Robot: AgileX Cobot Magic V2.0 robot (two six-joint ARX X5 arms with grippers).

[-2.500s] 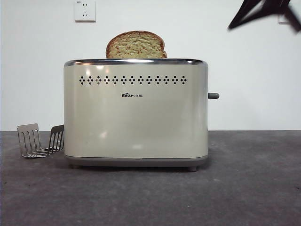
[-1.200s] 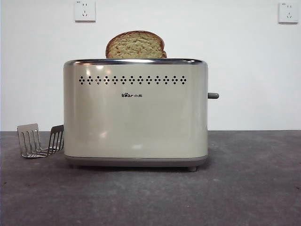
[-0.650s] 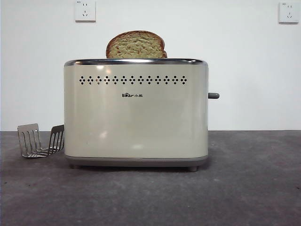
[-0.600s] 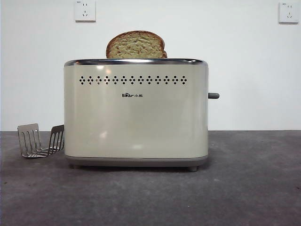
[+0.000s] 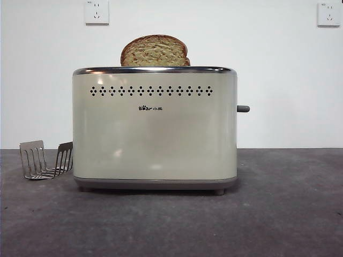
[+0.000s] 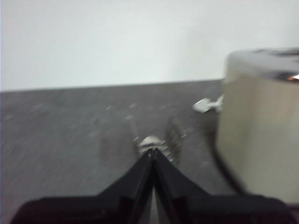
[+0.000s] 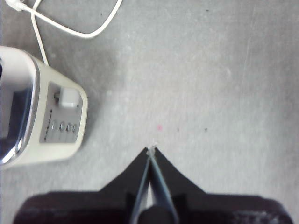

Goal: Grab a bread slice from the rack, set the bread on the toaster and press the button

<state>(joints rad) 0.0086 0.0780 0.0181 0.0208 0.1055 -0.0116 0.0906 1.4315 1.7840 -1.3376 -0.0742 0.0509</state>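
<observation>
The left gripper (image 6: 152,151) has its fingers pressed together on nothing, held level and pointing towards the rack (image 6: 154,140), which stands empty on the grey surface (image 5: 289,214) just beside the toaster (image 5: 155,128). The right gripper (image 7: 152,150) also has its fingers together, empty, high over bare surface near the toaster's narrow end, where the button (image 7: 68,98) sticks out. The slice of bread (image 5: 155,51) stands upright in the toaster's top slot, its rounded upper part rising above the chrome rim. A white cord (image 7: 70,28) trails behind the toaster.
</observation>
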